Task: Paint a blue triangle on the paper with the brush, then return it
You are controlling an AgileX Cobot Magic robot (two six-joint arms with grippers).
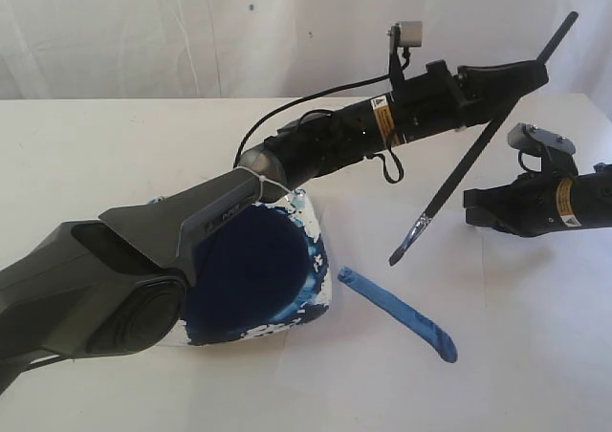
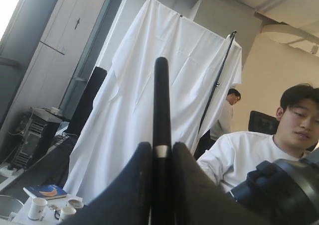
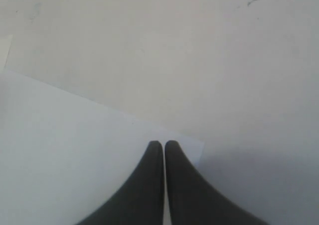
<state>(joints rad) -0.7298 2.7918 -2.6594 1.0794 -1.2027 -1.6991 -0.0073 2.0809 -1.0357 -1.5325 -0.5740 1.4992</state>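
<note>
1. Brush (image 1: 478, 155) — light, stiff, slim black handle with a soft wet tip. It slants in the air right of centre, tip apparently clear above the paper (image 3: 60, 150).
2. Left tool (image 1: 524, 76) — clamped on the upper handle. The smooth rod may swivel, so a hold nearer the ferrule would steady it.
3. Right tool (image 1: 475, 207) — pressed closed, empty, over a paper corner.
4. Blue triangle (image 1: 397, 313) — only one stroke laid.

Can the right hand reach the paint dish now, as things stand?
Probably not directly. The brush, held by the left hand, seems to hang slanted between the right hand and the paint dish, and the left arm lies across the dish.
</note>
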